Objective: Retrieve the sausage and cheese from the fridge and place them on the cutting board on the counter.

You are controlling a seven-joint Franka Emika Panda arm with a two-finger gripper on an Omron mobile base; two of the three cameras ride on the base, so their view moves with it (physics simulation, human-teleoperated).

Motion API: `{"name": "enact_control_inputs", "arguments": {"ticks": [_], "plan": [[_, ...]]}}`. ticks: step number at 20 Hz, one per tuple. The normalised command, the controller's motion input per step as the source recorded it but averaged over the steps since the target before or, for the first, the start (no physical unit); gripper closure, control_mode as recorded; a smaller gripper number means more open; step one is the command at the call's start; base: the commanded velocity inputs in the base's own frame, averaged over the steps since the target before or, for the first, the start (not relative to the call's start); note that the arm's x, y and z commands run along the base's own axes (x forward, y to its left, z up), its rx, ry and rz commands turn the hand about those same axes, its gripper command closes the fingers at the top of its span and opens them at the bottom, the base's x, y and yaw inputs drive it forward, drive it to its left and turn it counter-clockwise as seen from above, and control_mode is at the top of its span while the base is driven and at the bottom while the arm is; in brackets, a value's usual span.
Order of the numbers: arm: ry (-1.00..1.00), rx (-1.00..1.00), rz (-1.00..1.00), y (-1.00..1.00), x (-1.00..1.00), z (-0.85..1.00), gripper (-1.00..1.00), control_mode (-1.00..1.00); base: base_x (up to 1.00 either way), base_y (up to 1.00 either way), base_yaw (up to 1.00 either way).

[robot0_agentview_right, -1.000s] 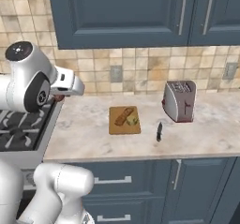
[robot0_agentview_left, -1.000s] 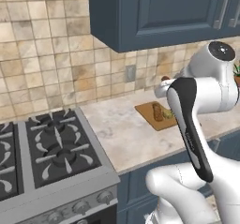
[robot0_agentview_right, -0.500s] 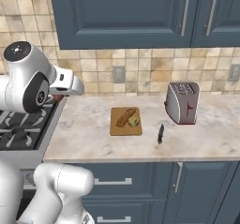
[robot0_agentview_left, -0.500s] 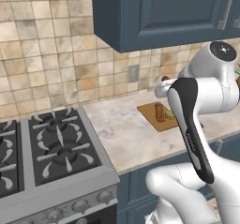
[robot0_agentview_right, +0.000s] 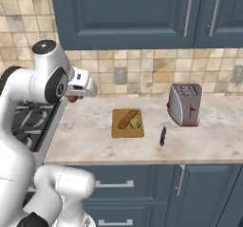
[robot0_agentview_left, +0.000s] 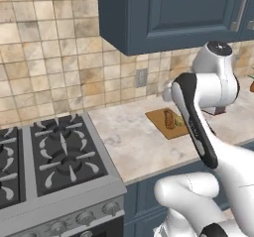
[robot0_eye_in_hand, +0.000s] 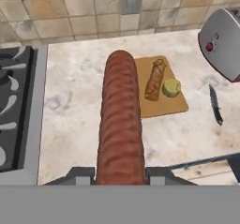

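The tool is closed around the smooth reddish-brown sausage and holds it in the air above the beige stone desk, near the desk's edge by the stove. The flat orange-brown wooden cutting board lies in the middle of the desk. On it rest a brown speckled log and the small yellow cheese chunk.

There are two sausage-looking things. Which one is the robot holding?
The smooth reddish sausage, clamped in the pincer above the counter. The other, a speckled brown log, lies on the board beside the cheese.
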Motion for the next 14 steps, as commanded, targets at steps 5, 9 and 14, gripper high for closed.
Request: {"name": "enact_control_inputs", "arguments": {"ticks": [5, 9, 14], "plan": [[0.11, 0.05, -0.05, -0.17, 0.79, -0.65, 1.0, -1.0, 0.0, 0.0, 0.0], [0.02, 0.03, -0.05, -0.11, 0.66, -0.8, 1.0, -1.0, 0.0, 0.0, 0.0], [0.04, 0.0, -0.04, -0.02, 0.55, -0.53, 1.0, -1.0, 0.0, 0.0, 0.0]]}}
